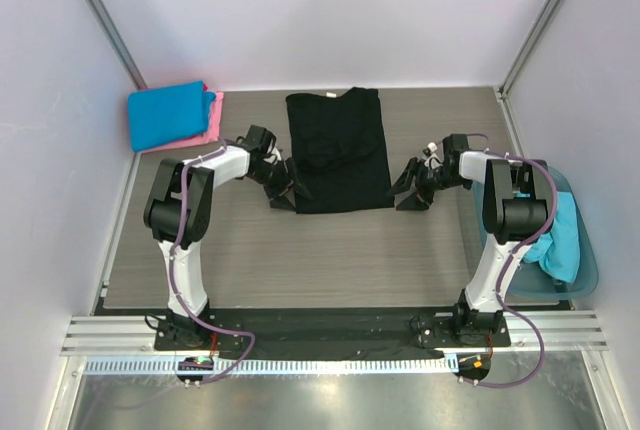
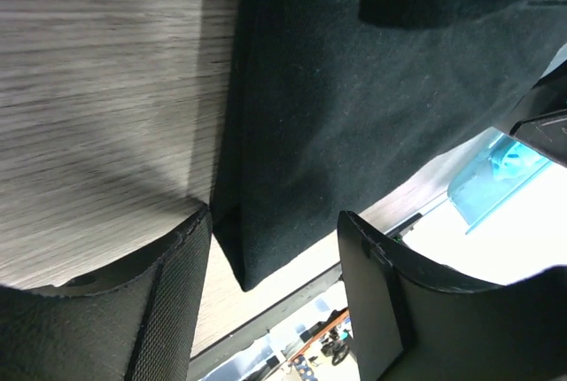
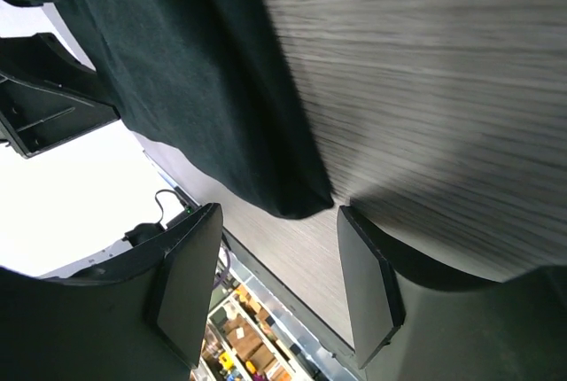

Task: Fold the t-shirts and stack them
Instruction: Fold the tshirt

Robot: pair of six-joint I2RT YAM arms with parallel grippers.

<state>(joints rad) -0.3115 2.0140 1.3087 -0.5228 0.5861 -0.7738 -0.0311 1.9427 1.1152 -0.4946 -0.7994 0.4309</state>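
Left pincer [image 1: 283, 193] and right pincer [image 1: 408, 193] both stand open, one at each near corner of the black t-shirt [image 1: 338, 150]. The shirt lies flat at the centre of the table [image 1: 330, 260], its long axis running away from the arm bases. Each wrist view shows a hem corner between the jaws, ungripped. Neither arm is nearer.

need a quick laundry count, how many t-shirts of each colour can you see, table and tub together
black t-shirt, spread flat mid-table: 1
bright blue t-shirt, folded, far left corner: 1
pink t-shirt, under the blue one: 1
turquoise t-shirt, bunched in the tub: 1 visible
total: 4
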